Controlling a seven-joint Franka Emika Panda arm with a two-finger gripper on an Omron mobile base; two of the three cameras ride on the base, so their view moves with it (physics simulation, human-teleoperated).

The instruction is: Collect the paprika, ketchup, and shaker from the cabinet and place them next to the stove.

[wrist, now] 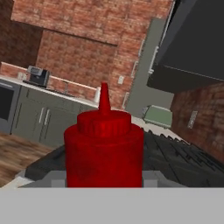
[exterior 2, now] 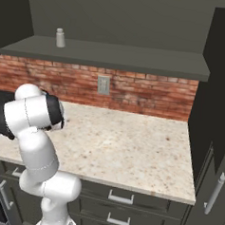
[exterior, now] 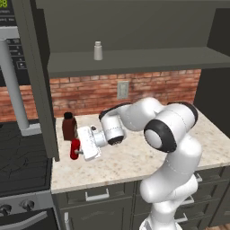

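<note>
hand [exterior: 77, 150]: gripping the ketchup [exterior: 74, 148] by the stove [exterior: 22, 161]
paprika [exterior: 68, 126]: sitting at its 12 o'clock
shaker [exterior: 98, 50]: sitting on cabinet [exterior: 134, 58] shelf

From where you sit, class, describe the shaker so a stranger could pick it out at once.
Find the cabinet above the brick wall; on its long shelf stands the shaker, alone. It is small, pale and cylindrical, unlike the dark paprika and red ketchup down on the counter.

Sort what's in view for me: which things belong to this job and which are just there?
Job:
ketchup, held in the gripper
paprika, on the counter near the stove
shaker, on the cabinet shelf

Just there:
wall outlet
lower drawers
</note>
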